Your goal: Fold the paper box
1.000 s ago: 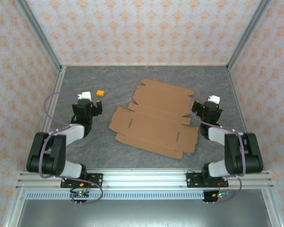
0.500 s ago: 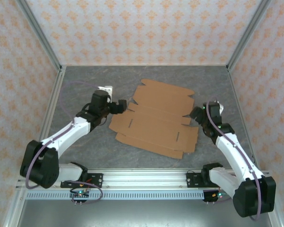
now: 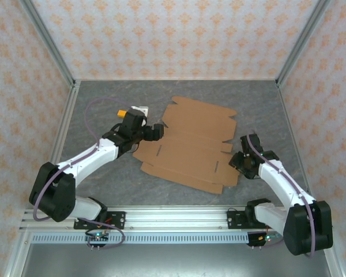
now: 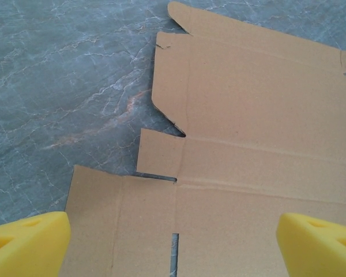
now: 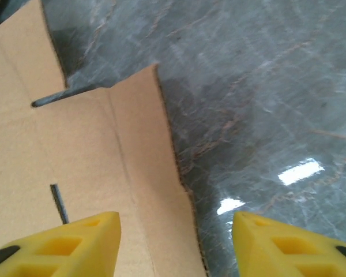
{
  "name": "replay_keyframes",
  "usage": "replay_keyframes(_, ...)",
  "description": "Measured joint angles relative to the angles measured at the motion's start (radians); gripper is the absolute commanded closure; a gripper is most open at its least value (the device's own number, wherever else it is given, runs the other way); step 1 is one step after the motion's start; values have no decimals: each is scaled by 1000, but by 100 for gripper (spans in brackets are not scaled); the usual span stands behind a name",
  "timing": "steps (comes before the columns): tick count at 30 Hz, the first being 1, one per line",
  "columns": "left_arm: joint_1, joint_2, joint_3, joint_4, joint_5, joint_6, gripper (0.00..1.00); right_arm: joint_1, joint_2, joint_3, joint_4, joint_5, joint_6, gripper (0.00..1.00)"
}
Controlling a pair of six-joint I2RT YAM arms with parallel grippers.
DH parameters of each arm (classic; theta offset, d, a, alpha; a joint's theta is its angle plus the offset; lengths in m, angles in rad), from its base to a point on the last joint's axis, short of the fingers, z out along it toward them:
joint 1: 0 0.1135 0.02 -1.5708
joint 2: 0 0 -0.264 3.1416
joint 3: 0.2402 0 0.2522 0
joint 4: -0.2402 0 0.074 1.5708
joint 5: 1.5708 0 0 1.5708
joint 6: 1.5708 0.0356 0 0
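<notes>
Box laid flat and unfolded at the centre of the table. Left gripper is held over its 9 o'clock edge, jaws spread wide, nothing gripped. Right gripper is set astride the 3 o'clock edge, jaws apart, nothing pinched. Both are probably placed for raising side flaps. No print is seen on the cardboard.

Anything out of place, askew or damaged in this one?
A tiny orange block sits loose beside the left arm, apart from the paper box, which lies flat, unfolded and skewed to the table edges. A small tear is visible at the edge of its upper left flap.
</notes>
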Motion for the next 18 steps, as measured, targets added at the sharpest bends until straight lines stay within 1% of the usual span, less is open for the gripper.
replay_keyframes(5, -13, 0, 0, -2, -3, 0, 9, 2, 78, 0, 53, -48, -40, 76)
replay_keyframes(10, -12, 18, 23, -18, -40, 1, 12, 2, 136, 37, 59, -36, -83, 86)
replay_keyframes(12, 3, 76, 79, -36, -49, 2, 15, 2, 161, 76, 61, -15, -102, 91)
replay_keyframes(14, 35, 175, 172, -53, -47, 2, 17, 2, 194, 122, 71, 8, -124, 92)
replay_keyframes(17, 79, 326, 310, -92, -52, 23, 17, 1, 242, 183, 73, 43, -159, 93)
replay_keyframes(18, 88, 360, 340, -107, -54, 29, 18, 1, 259, 204, 70, 53, -175, 94)
